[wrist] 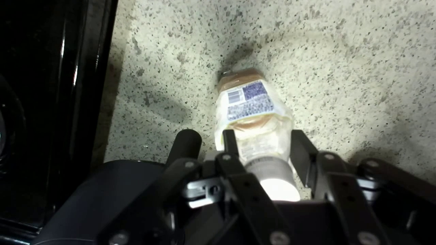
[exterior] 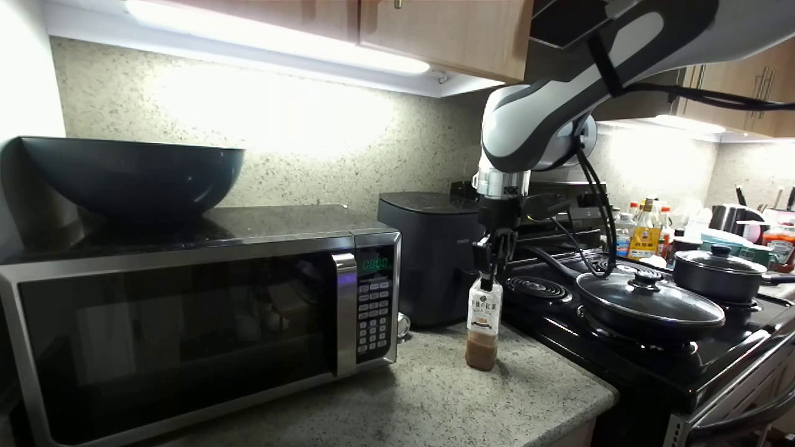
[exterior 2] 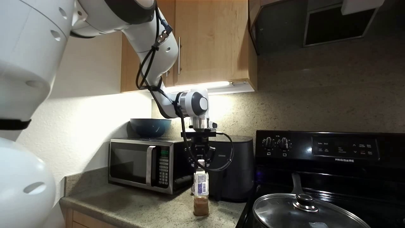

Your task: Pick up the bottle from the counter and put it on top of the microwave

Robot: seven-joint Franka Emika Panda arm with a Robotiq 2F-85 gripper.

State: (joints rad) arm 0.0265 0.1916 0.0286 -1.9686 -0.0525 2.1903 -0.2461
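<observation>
The bottle (exterior: 483, 332), clear with brown liquid, a pale label and a white cap, is upright at the counter (exterior: 416, 397) in both exterior views (exterior 2: 201, 190). Its base is on or very close to the counter. In the wrist view the bottle (wrist: 252, 102) sits between the fingers of my gripper (wrist: 261, 139), pointing down from above. The fingers look shut on its neck, with the cap up between them. The stainless-steel microwave (exterior: 186, 335) with dark door stands beside the bottle, also seen in an exterior view (exterior 2: 139, 163).
A large dark bowl (exterior: 136, 177) sits on the left part of the microwave top. A dark boxy appliance (exterior: 428, 261) stands behind the bottle. The black stove (exterior: 540, 316) with a lidded pan (exterior: 652, 307) borders the counter. Cabinets (exterior: 447, 37) hang above the microwave.
</observation>
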